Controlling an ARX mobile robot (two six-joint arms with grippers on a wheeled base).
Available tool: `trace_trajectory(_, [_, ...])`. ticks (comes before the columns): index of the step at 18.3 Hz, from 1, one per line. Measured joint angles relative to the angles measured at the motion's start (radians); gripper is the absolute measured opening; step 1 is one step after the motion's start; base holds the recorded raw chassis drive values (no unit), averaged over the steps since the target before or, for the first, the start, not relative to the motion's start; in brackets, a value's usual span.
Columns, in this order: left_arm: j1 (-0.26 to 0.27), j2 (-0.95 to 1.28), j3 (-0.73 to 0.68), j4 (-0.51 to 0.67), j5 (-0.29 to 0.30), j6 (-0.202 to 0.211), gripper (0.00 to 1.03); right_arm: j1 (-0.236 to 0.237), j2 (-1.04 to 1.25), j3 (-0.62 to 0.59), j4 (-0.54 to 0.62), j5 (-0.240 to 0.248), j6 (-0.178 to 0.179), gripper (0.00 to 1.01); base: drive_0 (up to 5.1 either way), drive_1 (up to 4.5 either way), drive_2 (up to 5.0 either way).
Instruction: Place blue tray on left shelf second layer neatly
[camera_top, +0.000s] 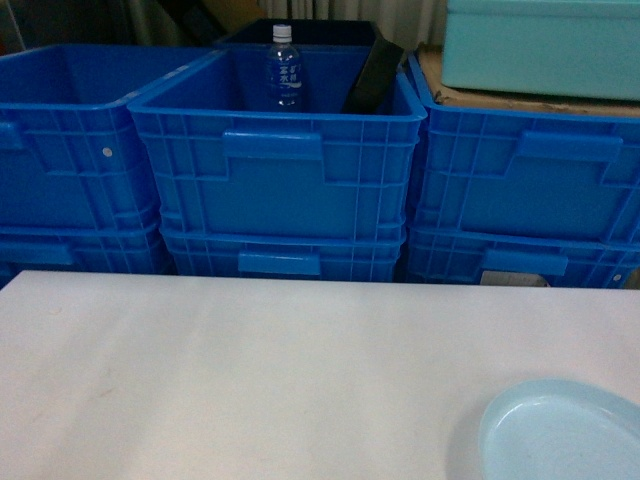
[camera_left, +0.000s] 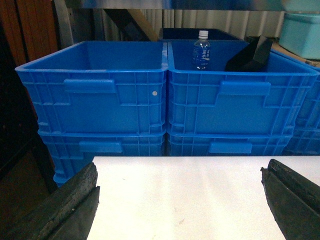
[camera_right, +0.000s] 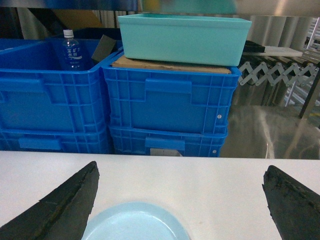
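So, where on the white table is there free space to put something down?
The white table is bare from the blue crates to its near edge, left and middle. Only the near right corner is taken, by the blue tray.

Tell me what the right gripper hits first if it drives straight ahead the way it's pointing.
Probably the stacked blue crates past the white table. The right gripper is open, and the blue tray lies low between its fingers, likely beneath the line of travel, though depth is unclear.

Left pincer (camera_left: 180, 200) jaws wide apart; right pincer (camera_right: 180, 200) likewise
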Motion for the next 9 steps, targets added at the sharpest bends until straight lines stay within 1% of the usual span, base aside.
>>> trace_trajectory(9, [0.0, 0.0, 0.0, 0.0, 0.0, 0.0, 0.98, 0.0, 0.0, 0.0, 0.0, 0.0, 0.0, 0.98, 0.0, 0.0, 0.0])
